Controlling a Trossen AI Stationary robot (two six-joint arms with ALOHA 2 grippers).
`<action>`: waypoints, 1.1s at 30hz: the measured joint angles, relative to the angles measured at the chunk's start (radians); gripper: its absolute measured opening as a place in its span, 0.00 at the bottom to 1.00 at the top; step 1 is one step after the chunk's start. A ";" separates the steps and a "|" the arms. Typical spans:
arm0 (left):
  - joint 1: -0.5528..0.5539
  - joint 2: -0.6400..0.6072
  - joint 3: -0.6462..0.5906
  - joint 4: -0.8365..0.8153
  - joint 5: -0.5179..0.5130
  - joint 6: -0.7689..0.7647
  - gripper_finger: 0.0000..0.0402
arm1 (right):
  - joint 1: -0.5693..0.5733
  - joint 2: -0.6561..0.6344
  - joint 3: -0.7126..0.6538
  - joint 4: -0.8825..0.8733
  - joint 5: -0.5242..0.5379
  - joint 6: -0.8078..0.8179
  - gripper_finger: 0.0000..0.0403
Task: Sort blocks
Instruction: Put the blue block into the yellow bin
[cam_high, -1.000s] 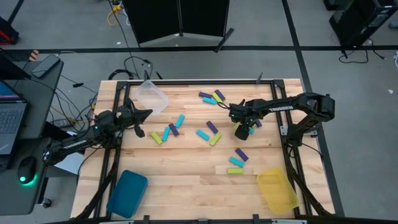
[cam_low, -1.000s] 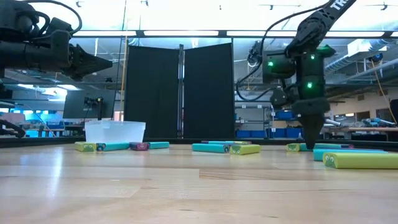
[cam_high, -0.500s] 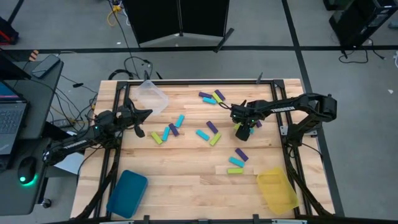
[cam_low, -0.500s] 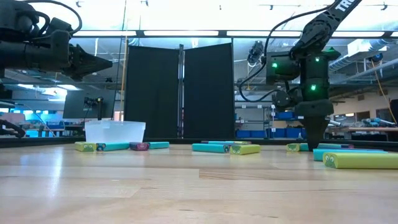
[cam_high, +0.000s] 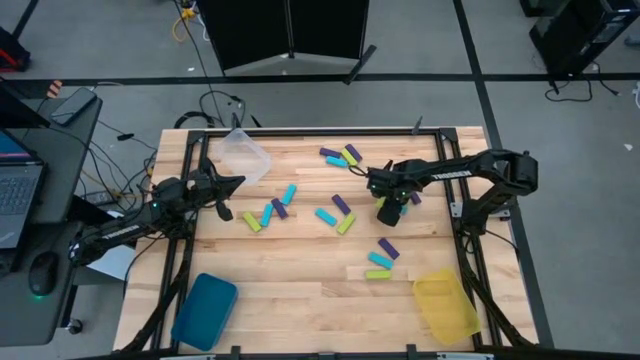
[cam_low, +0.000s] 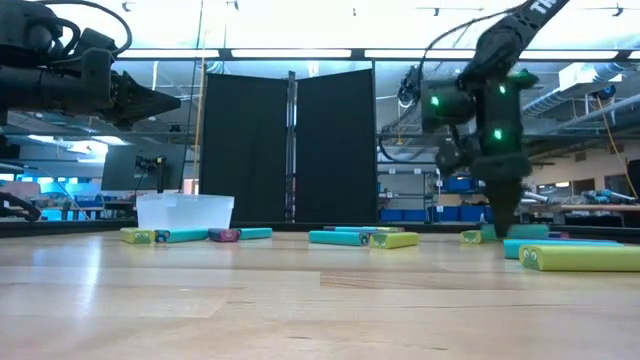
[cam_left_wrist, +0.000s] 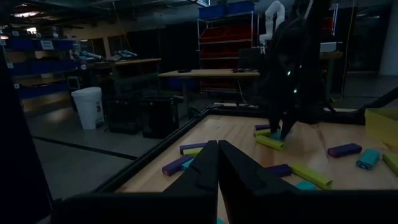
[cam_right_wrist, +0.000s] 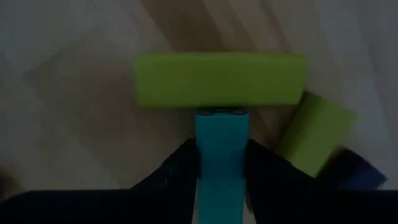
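Wrist view blurred; my right fingers (cam_right_wrist: 180, 168) mere dark shapes flanking cyan block (cam_right_wrist: 219, 155), its near end cut off by edge. Purple block (cam_right_wrist: 354, 171) half out of sight behind yellow-green block (cam_right_wrist: 314, 134). From above, my arm hides this cluster.

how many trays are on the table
3: a clear tray at the table's top left in the high view, a teal tray at its bottom left, and a yellow tray at its bottom right. None looks hidden.
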 joint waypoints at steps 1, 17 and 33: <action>0.000 0.000 0.000 0.000 0.000 0.000 0.04 | 0.013 -0.001 0.023 -0.015 0.000 0.001 0.29; 0.000 0.000 0.000 0.000 0.000 0.000 0.04 | 0.506 -0.004 0.353 -0.426 -0.070 0.344 0.29; 0.000 0.000 0.000 0.000 0.000 0.000 0.04 | 1.089 -0.003 0.292 -0.441 -0.193 0.771 0.29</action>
